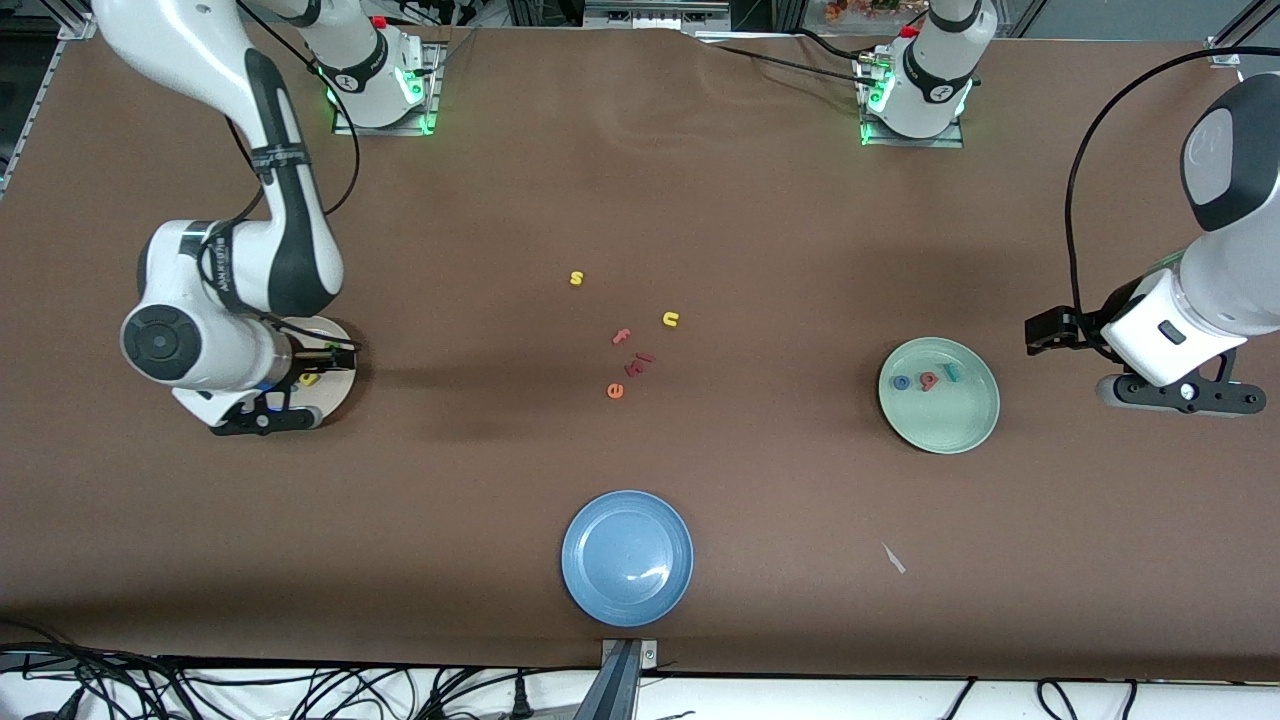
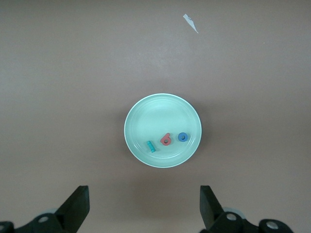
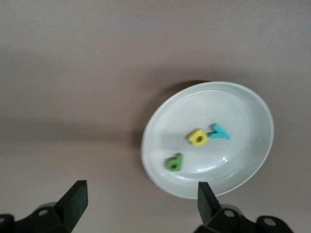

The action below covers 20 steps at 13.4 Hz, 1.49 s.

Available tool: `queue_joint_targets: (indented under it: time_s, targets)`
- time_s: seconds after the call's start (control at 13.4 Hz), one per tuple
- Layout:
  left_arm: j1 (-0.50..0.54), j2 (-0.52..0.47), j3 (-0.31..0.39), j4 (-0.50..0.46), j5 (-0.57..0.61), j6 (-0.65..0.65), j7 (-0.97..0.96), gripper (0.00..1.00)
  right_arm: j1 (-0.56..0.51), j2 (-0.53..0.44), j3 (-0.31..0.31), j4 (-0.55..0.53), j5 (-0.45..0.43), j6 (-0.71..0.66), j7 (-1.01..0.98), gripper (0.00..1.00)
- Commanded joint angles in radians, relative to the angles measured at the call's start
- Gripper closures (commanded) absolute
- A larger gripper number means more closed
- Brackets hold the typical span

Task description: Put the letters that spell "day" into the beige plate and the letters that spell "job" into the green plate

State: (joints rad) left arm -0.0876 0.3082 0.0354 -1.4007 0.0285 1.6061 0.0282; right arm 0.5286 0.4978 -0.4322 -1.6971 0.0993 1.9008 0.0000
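The beige plate (image 3: 252,160) holds a yellow "a" (image 3: 198,137), a teal "y" (image 3: 219,131) and a dark green "d" (image 3: 174,162). My right gripper (image 3: 141,199) hangs open and empty above that plate's rim. In the front view the right arm's hand covers most of the beige plate (image 1: 338,392). The green plate (image 1: 940,395) at the left arm's end holds a blue "o" (image 1: 902,382), a red-pink "b" (image 1: 929,380) and a teal "j" (image 1: 952,372). My left gripper (image 2: 145,204) is open and empty, up in the air beside the green plate (image 2: 146,109).
A blue plate (image 1: 627,557) sits near the front edge. Loose letters lie mid-table: yellow "s" (image 1: 576,278), yellow "u" (image 1: 670,319), salmon "f" (image 1: 622,337), a pink letter (image 1: 641,362) and orange "e" (image 1: 615,390). A white scrap (image 1: 893,558) lies nearer the camera than the green plate.
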Motion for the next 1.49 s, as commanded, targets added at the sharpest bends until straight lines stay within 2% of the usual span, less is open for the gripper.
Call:
queue_joint_targets:
  time_s: [0.0,0.22,0.37,0.67,0.82,1.19,1.41]
  targets:
    - [-0.005,-0.027,0.009,-0.02,-0.019,-0.027,0.035,0.0,0.042,-0.007,-0.005,0.017,0.013,-0.063,0.08,0.0]
    - [-0.018,-0.03,0.006,-0.017,-0.018,-0.051,0.038,0.0,0.071,-0.024,0.004,0.04,0.011,-0.13,0.133,0.0]
    - [-0.018,-0.035,0.003,-0.017,-0.019,-0.064,0.044,0.0,-0.008,-0.091,0.128,0.014,-0.012,-0.126,0.163,0.0]
    - [-0.018,-0.043,-0.003,-0.017,-0.019,-0.064,0.056,0.0,-0.21,-0.284,0.355,-0.097,-0.124,-0.126,0.153,0.0]
    - [-0.018,-0.043,-0.003,-0.017,-0.019,-0.064,0.058,0.0,-0.284,-0.378,0.427,-0.134,-0.144,-0.146,0.15,0.0]
    - [-0.017,-0.043,-0.003,-0.021,-0.021,-0.063,0.084,0.01,-0.38,-0.502,0.434,-0.121,-0.18,-0.307,0.04,0.0]
    - [-0.005,-0.043,-0.002,-0.02,-0.022,-0.06,0.105,0.01,-0.42,-0.524,0.434,-0.06,-0.171,-0.402,0.031,0.0]
